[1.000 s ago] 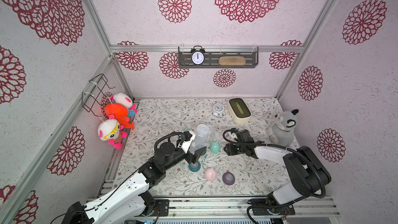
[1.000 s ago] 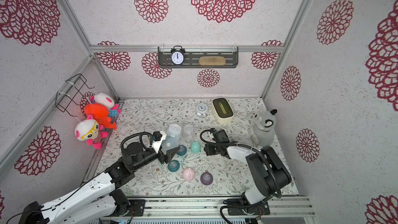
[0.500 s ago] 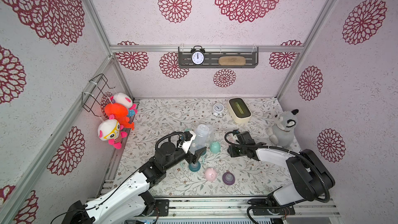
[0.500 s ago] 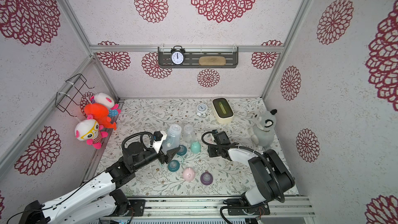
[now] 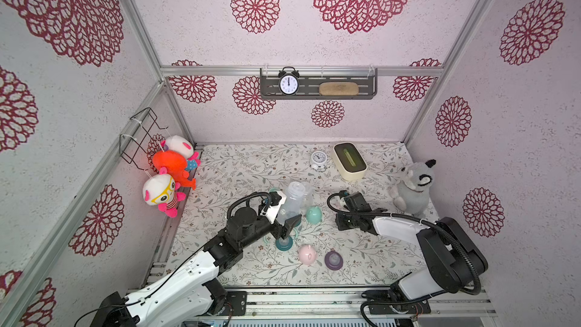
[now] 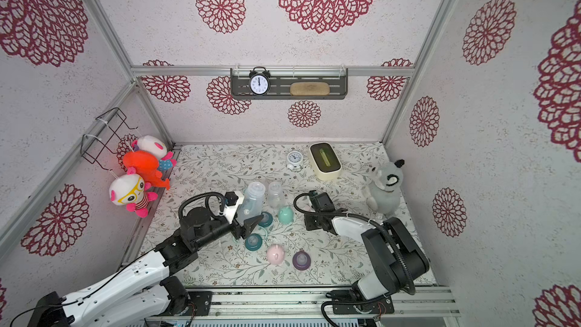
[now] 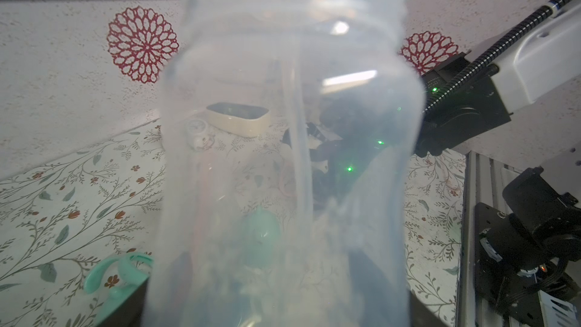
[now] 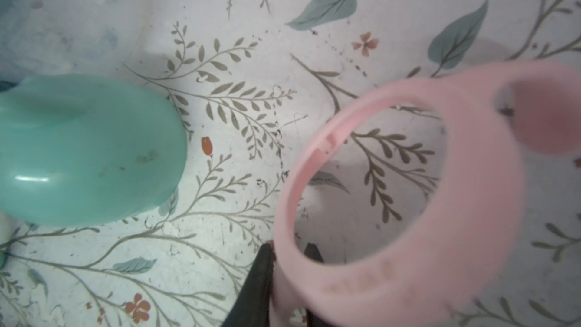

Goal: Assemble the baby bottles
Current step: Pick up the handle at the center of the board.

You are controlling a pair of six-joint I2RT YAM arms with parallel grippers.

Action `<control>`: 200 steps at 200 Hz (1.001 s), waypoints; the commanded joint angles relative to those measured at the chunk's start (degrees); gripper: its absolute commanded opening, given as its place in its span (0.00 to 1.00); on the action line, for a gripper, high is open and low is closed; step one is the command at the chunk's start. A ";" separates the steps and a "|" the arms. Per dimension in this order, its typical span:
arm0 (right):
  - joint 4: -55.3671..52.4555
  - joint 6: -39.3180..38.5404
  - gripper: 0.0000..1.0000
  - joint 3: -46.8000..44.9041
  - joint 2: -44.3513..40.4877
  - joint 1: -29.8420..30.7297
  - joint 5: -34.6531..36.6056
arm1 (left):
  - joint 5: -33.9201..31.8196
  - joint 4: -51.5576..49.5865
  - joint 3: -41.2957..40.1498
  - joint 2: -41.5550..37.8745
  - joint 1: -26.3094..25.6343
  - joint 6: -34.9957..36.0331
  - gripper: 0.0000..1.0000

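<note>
In both top views the right gripper (image 5: pixel 342 226) (image 6: pixel 311 224) sits a little nearer the front edge of the floral mat (image 5: pixel 239 177) (image 6: pixel 207 177) than a second ago. It has drawn slightly away from the mint dome cap (image 5: pixel 313 214) (image 6: pixel 285 215), and its fingers point down and are hidden. The left gripper (image 5: pixel 289 220) (image 6: pixel 248 220) has not moved. It stays clamped on the base of a clear bottle (image 5: pixel 291 199) (image 6: pixel 253 199), held neck upward over the middle of the mat. A second bottle (image 5: pixel 306 195) (image 6: pixel 275 195) stands just behind it, its neck bare. In front lie a teal nipple collar (image 5: pixel 284 243) (image 6: pixel 253 242), a pink dome cap (image 5: pixel 307 254) (image 6: pixel 275 254) and a purple nipple collar (image 5: pixel 334 260) (image 6: pixel 301 260). All three are where they were, each apart from the others.

In the left wrist view the clear bottle (image 7: pixel 289 152) fills the frame. It is cloudy and translucent, with a threaded neck and no ring or collar on it, and it hides the fingers. A mint handle ring (image 7: pixel 119 272) lies on the mat beside its base.

In the right wrist view the right gripper (image 8: pixel 289 265) is closing on the near handle of a pink handle ring (image 8: pixel 408 199), one dark finger (image 8: pixel 257 287) on each side of it. The ring is tilted and blurred, an open hoop with a handle on its far side. I cannot tell whether it is off the mat. The mint dome cap (image 8: pixel 85 152) sits near it but apart.
</note>
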 commanded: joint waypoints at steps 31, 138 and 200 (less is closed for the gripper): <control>-3.57 0.17 0.06 1.42 1.71 0.33 1.05 | -0.55 1.30 0.44 -0.07 -0.24 0.02 0.02; -6.49 3.74 0.00 6.06 -17.31 0.30 -7.36 | -1.88 4.21 -0.44 -0.69 -0.15 -0.27 0.00; -2.48 12.19 0.00 15.19 -27.04 0.30 -22.08 | -1.98 12.10 -0.63 1.58 0.68 0.32 0.00</control>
